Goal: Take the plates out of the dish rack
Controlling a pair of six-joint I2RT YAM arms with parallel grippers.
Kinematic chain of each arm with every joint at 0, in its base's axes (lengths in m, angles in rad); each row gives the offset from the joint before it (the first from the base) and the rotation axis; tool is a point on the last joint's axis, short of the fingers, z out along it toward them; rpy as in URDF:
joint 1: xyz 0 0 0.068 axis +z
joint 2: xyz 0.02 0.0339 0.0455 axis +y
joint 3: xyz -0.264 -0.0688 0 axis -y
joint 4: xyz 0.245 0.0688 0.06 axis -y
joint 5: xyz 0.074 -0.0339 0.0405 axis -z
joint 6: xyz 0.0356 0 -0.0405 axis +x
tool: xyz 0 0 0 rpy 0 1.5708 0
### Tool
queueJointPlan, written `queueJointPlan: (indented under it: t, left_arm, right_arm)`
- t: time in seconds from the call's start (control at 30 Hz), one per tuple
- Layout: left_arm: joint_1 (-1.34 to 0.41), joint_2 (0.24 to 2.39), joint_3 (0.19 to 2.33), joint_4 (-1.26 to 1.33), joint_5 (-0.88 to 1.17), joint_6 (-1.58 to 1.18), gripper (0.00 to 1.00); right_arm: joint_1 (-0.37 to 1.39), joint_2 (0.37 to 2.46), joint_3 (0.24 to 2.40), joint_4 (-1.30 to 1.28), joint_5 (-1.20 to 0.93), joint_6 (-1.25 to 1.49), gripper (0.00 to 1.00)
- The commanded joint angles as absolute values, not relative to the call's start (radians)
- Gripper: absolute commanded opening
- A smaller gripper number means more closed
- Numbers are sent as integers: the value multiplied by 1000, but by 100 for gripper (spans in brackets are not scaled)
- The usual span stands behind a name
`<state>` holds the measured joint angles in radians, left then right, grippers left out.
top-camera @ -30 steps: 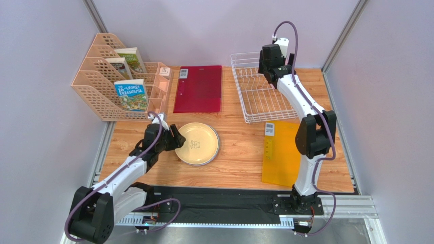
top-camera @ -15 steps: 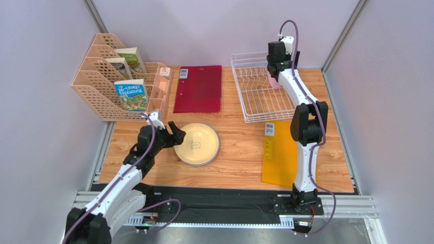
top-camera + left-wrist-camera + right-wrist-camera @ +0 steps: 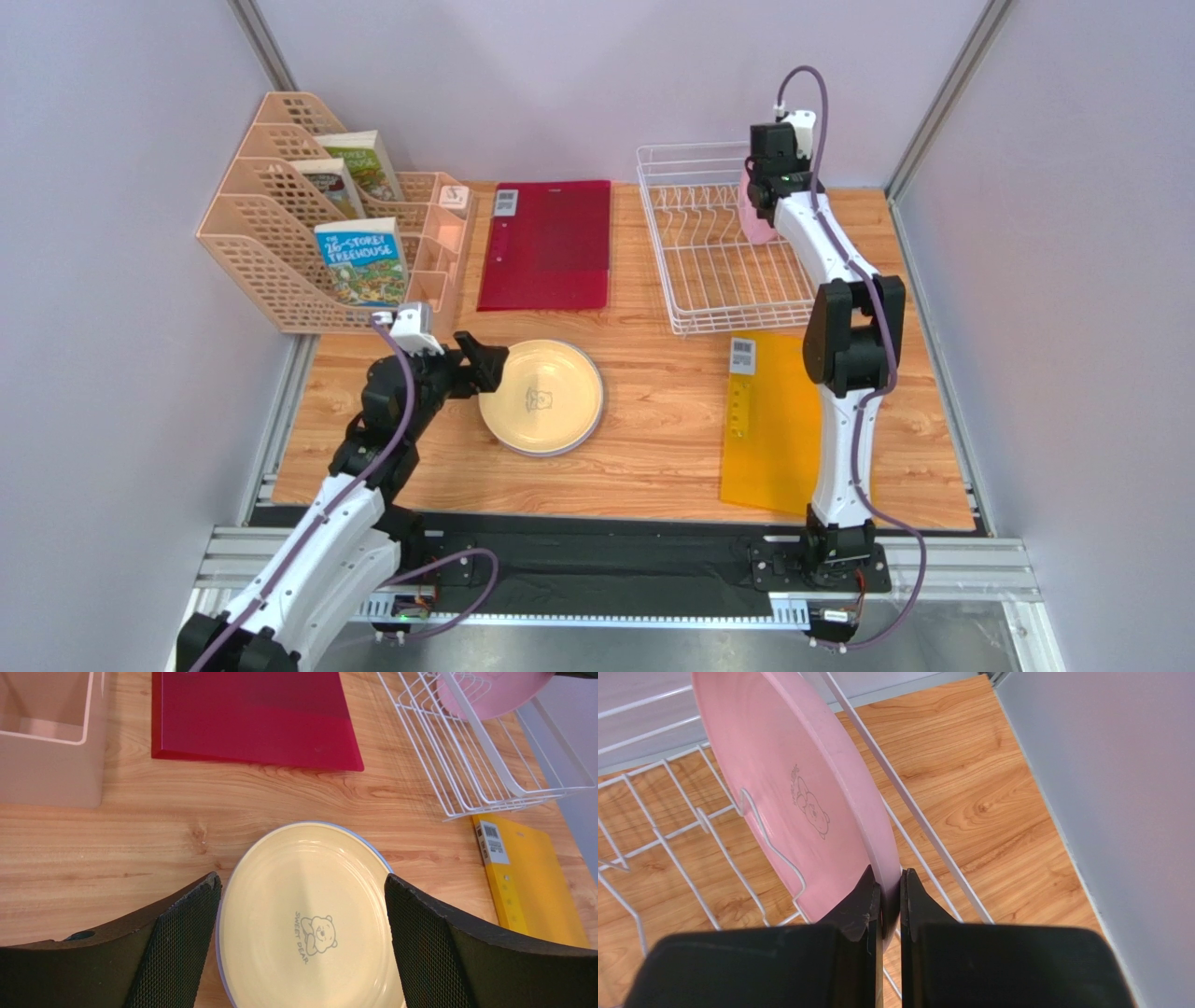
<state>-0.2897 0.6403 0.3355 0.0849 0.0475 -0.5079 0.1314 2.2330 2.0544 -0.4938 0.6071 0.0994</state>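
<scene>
Since a second ago the left gripper [image 3: 302, 883] has drawn back from the cream-yellow plate [image 3: 544, 396] and spread wide, while the right gripper [image 3: 891, 882] has reached deeper into the dish rack [image 3: 701, 287] and clamped down.

Far left of the dish rack, the peach lattice file holders [image 3: 288, 266] contain three upright books [image 3: 362, 262], one to a compartment. Nearer the rack, the left gripper hangs wide apart and holds nothing, one finger on each side of the cream-yellow plate's near edge. That plate lies flat on the table, left of the rack and in front of it, with a bluish rim showing under it. A red folder [image 3: 547, 245] lies flat just left of the rack.

The white wire rack holds one plate: the pink plate [image 3: 794, 777] stands on edge, tilted, among the tines by the rack's right wall. The right gripper is pinched tight on its rim. A yellow folder [image 3: 772, 420] lies in front of the rack.
</scene>
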Motion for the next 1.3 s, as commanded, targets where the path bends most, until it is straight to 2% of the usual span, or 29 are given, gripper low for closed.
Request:
queueJointPlan:
  t: [0.0,0.1,0.23,0.53,0.67,0.7,0.77,1.0,1.27]
  left_arm:
    - [-290,716,367,159,54,-508,91]
    - [-290,751,377,181,57,-511,91]
    - [-290,791,417,169,49,-497,91]
    - [-290,867,469,187,81,-489,92]
    - [-290,923,511,236,121,-497,92]
    - [-290,936,526,242,135,-497,92]
    - [-290,974,578,255,178,-503,92]
    - [-290,1103,712,380,279,-555,92]
    - [-290,1282,753,575,367,-664,92]
  right_arm:
    - [233,2160,2040,-379,794,72,0]
    - [284,2108,1979,-274,960,6,0]
    - [321,1996,1864,-154,1069,-37,0]
    - [348,1744,1689,-126,1085,-28,0]
    - [364,1619,1640,-323,901,130,0]
    - [365,1567,1593,-337,797,174,0]
    - [376,1517,1539,-363,741,228,0]
    - [377,1339,1324,-342,291,373,0]
    - [379,1259,1224,-267,11,465,0]
